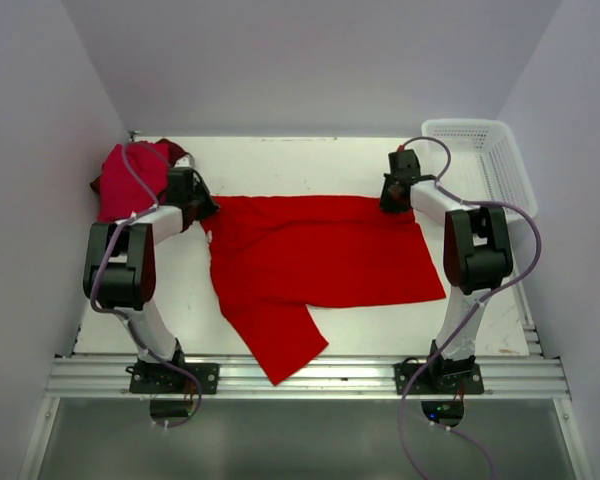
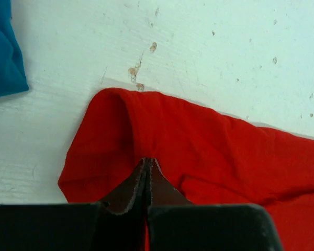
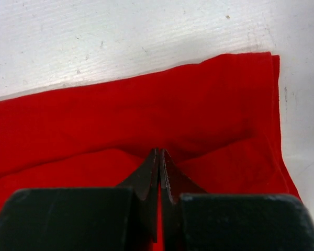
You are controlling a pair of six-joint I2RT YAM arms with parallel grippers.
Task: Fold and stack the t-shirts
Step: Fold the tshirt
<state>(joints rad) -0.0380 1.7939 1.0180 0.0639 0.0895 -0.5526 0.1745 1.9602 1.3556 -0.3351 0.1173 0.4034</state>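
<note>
A large bright red t-shirt (image 1: pixel 315 255) lies spread on the white table, one sleeve hanging over the front edge. My left gripper (image 1: pixel 202 210) is shut on the red t-shirt's far left corner (image 2: pixel 146 136), the jaws pinching a fold. My right gripper (image 1: pixel 392 200) is shut on the red t-shirt's far right edge (image 3: pixel 162 120), cloth between the jaws. A pile of folded red and maroon shirts (image 1: pixel 130 178) sits at the far left. A teal-blue shirt (image 2: pixel 5 49) shows in the left wrist view, upper left.
A white plastic mesh basket (image 1: pixel 477 160) stands at the far right corner. White walls close in on three sides. The metal rail (image 1: pixel 310 375) with the arm bases runs along the near edge. Bare table (image 1: pixel 300 160) lies beyond the shirt.
</note>
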